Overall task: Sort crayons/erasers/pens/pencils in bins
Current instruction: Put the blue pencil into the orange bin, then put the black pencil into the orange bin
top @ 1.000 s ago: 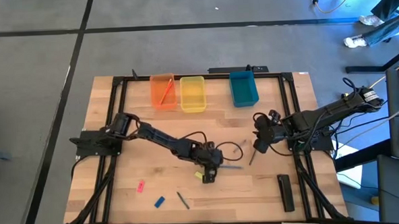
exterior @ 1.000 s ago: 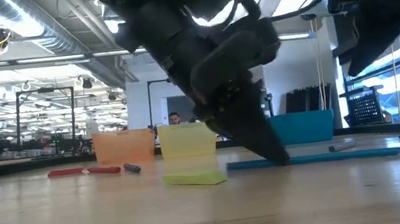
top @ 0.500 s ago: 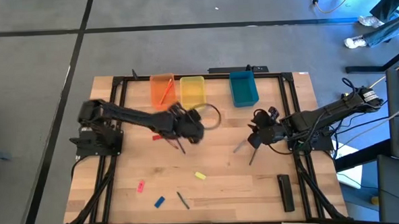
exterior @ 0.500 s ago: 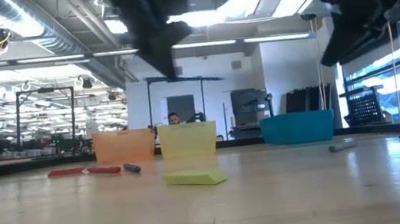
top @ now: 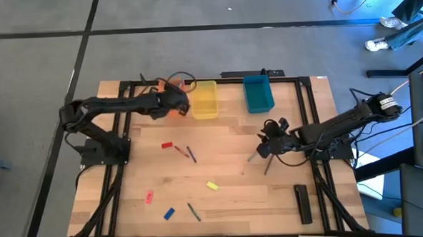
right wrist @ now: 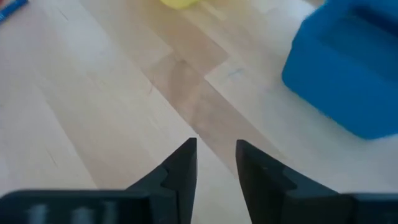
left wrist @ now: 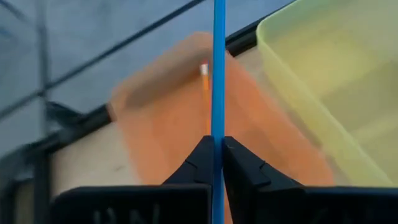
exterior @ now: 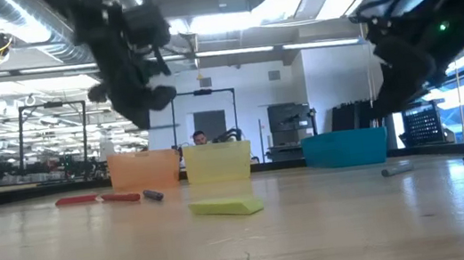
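Three bins stand along the far edge: orange (top: 169, 87), yellow (top: 204, 99) and teal (top: 257, 92). An orange pencil (left wrist: 204, 93) lies in the orange bin (left wrist: 168, 118). My left gripper (top: 175, 104) hangs over the orange bin, shut on a thin blue pencil (left wrist: 217, 56). My right gripper (top: 264, 150) stands open at mid-right, low over bare wood (right wrist: 216, 158), with a grey pen (top: 254, 155) beside it. A yellow eraser (top: 212, 185), a red eraser (top: 149, 198) and a blue eraser (top: 169, 213) lie flat on the near part of the table. My left gripper pinches the blue pencil's shaft (left wrist: 217, 127) between its two fingers. The pencil runs along the fingers and sticks out well past their tips. It is lifted clear, slanting down over the orange bin.
A red crayon (top: 167, 145) and two short pencils (top: 189, 153) lie left of centre, and a green pencil (top: 193, 211) near the front. A dark pen (top: 267, 166) and a long black bar (top: 302, 202) lie at the near right. A black frame (top: 195, 80) edges the table.
My left gripper has lifted the blue pencil off the table's middle beside the yellow eraser. It has carried the pencil toward the far left, rolling as it went, until it hangs over the orange bin. My right gripper has sunk a little toward the table.
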### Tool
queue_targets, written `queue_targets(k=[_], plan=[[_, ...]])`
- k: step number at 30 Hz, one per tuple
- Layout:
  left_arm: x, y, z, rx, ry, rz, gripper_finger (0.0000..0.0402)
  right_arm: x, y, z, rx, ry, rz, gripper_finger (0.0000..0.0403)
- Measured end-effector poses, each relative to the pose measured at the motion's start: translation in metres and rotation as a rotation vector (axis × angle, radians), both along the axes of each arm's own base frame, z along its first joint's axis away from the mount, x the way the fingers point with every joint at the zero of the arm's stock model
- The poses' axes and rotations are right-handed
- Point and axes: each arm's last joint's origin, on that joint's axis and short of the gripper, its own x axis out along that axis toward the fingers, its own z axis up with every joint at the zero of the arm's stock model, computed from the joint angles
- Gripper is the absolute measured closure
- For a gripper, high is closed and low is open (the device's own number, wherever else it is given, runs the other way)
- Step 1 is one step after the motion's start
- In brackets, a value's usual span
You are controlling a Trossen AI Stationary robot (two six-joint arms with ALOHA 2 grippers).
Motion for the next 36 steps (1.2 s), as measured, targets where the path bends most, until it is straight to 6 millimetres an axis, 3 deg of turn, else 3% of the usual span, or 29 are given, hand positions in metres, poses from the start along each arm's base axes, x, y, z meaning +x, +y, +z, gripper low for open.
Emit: queue_targets(k=[8,14,23,27,30,33,36], plan=[[-0.023,0.029,-0.031,-0.039,-0.127,0.095,0.0391,-0.003,-0.001,-0.009,0.011,0.011,-0.020,0.0287],[-0.031,0.023,-0.045,-0.069,-0.133,0.134,0.0371,0.001,-0.001,-0.002,-0.075,0.022,0.011,0.0287],[-0.032,0.018,-0.052,-0.136,-0.153,0.106,0.0303,0.005,-0.013,0.002,-0.132,0.038,-0.016,0.0287],[-0.023,0.017,-0.035,-0.182,-0.247,0.028,0.0286,0.007,-0.018,0.002,-0.162,0.064,0.006,0.0287],[-0.010,0.010,-0.014,-0.123,-0.289,-0.095,0.0283,0.009,-0.026,0.004,-0.206,0.091,0.034,0.0287],[0.010,-0.002,-0.002,-0.054,-0.329,-0.368,0.0283,0.014,-0.038,0.006,-0.205,0.118,0.110,0.0287],[0.036,-0.016,-0.009,-0.049,-0.418,-0.582,0.0288,0.018,-0.053,0.008,-0.121,0.115,0.227,0.0287]])
